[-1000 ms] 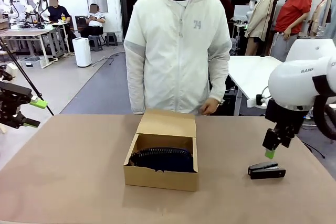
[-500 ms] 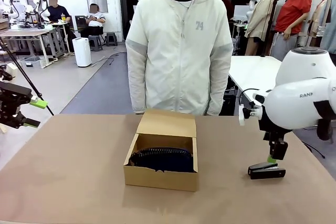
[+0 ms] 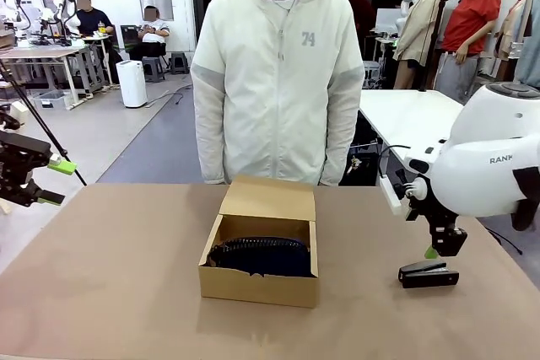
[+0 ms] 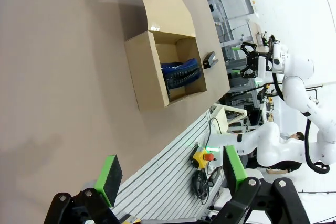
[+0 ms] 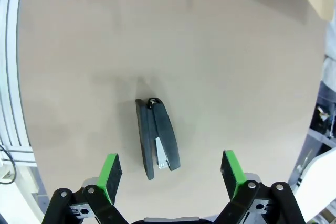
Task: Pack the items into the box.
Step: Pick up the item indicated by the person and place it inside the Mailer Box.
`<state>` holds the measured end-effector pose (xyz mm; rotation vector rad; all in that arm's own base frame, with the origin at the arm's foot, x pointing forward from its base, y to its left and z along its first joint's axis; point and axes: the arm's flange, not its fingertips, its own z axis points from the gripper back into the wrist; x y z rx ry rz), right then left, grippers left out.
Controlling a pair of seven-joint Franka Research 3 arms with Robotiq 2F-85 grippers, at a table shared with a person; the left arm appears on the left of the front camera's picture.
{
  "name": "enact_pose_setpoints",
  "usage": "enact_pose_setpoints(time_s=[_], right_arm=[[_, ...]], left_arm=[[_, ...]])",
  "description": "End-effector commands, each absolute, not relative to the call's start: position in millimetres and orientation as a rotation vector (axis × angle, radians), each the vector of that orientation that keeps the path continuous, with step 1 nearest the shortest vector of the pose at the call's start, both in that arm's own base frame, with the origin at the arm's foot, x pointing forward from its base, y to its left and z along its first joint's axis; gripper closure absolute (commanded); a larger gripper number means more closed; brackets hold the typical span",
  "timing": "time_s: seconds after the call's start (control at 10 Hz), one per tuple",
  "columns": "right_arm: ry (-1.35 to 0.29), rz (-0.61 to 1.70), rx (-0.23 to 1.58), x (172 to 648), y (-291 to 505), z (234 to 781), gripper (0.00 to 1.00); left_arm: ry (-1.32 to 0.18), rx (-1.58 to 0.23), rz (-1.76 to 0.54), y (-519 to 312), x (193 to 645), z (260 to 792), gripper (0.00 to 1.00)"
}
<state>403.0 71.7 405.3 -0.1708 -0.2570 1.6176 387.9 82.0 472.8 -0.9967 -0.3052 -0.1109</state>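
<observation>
Brown table (image 3: 126, 292), box (image 3: 257, 286) open mid-surface, navy pouch (image 3: 261, 255) inside. Stapler (image 3: 429, 274) lies near the right edge, right gripper (image 5: 170, 167) spread wide just above it. Left gripper (image 4: 172, 173) is spread too, by the left edge.

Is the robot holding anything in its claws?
Nothing is held. The right gripper hangs open above the stapler; the left gripper is open too.

Robotics lab: work table (image 3: 42, 51) with seated people (image 3: 91, 19) at 10 o'clock, white table (image 3: 405, 117) at 2 o'clock, emergency-stop button (image 4: 208, 157) on aluminium rail frame (image 4: 157, 182).
</observation>
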Motion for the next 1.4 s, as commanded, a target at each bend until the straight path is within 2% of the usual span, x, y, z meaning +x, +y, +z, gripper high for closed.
enact_pose_setpoints(time_s=[0.0,0.3,0.8,1.3], right_arm=[[-0.264,1.636,-0.171,403,72,406,0.00],[-0.036,1.682,-0.038,424,66,361,0.00],[-0.024,1.645,0.016,443,47,309,0.00],[-0.031,1.594,0.014,449,41,294,0.00]], left_arm=[[-0.304,-1.001,-0.127,85,386,473,0.00],[-0.304,-1.001,-0.127,85,386,473,0.00],[-0.304,-1.001,-0.127,85,386,473,0.00],[-0.304,-1.001,-0.127,85,386,473,0.00]])
